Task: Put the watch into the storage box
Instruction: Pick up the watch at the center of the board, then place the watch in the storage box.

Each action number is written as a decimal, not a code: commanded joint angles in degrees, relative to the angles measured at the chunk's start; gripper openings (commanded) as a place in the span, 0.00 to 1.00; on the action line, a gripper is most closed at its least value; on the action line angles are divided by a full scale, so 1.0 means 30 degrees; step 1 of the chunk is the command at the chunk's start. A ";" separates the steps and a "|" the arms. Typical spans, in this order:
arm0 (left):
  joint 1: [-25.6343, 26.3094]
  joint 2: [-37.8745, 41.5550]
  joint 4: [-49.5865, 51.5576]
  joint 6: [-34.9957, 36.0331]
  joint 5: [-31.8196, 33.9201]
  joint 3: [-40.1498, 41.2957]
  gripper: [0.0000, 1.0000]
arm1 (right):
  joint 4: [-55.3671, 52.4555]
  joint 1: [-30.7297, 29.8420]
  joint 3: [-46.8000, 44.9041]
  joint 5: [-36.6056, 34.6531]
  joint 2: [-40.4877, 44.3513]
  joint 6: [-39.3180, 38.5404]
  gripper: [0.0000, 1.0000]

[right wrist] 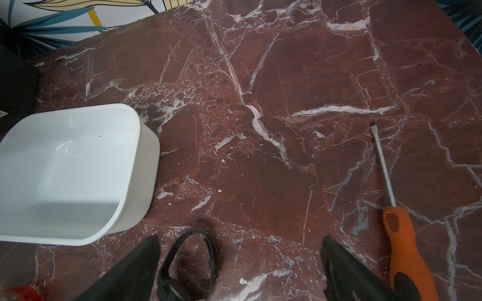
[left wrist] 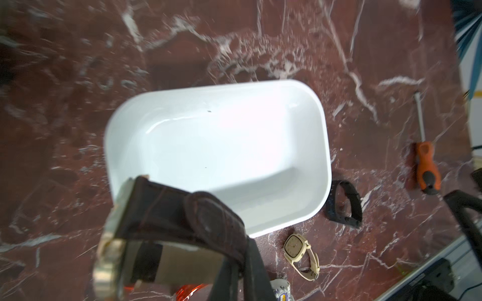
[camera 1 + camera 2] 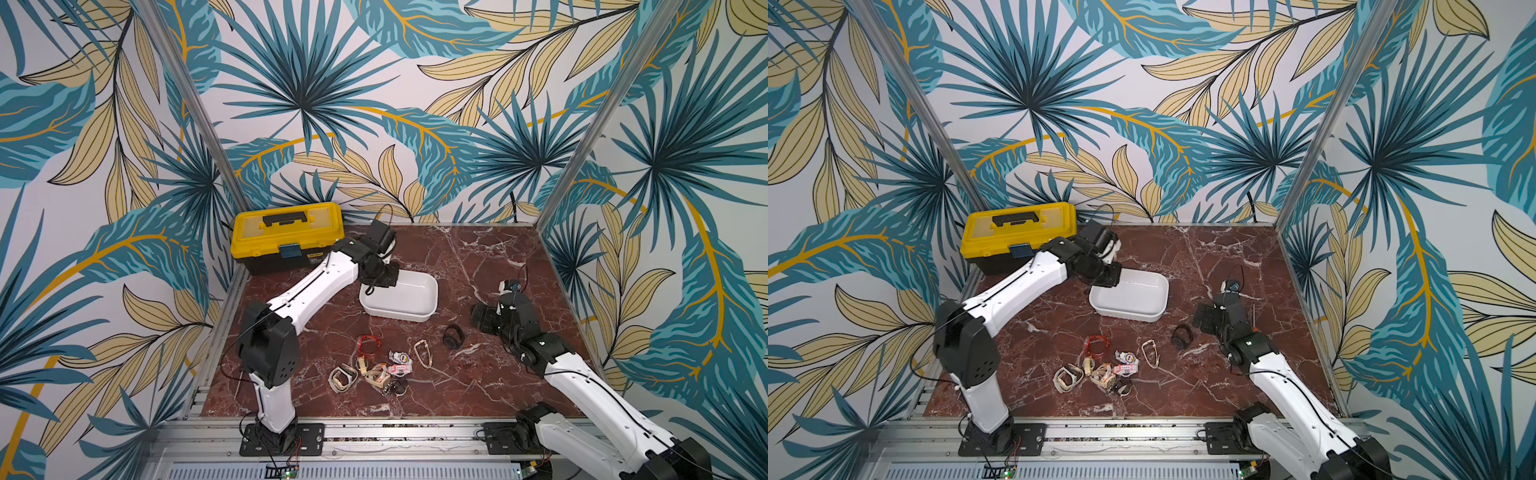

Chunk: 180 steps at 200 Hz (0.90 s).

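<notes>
As left tool [image 3: 380, 279] clamps watch [image 2: 167, 208] — storage box [image 2: 221, 146] lies below.

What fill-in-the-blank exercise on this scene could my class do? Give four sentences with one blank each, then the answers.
1. The left hand is shut on a watch with a ____ strap.
2. It holds that watch by the ____ storage box.
3. The right hand stands ____, close to a black watch on the table.
4. The screwdriver on the table has an ____ handle.
Missing words: brown; white; open; orange.
</notes>
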State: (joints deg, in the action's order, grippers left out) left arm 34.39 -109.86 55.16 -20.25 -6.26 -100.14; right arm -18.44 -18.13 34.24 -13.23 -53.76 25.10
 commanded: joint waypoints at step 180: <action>-0.1120 -0.8846 0.5345 0.1406 0.1531 -0.8601 0.00 | -0.0183 -0.4463 0.2568 0.3920 -0.2689 -0.2120 1.00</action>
State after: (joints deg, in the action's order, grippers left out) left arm 31.55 -135.35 67.29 -17.28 -0.86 -122.80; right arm -19.35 -30.79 40.40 0.10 -61.10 19.88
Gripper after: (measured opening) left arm 0.077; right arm 0.995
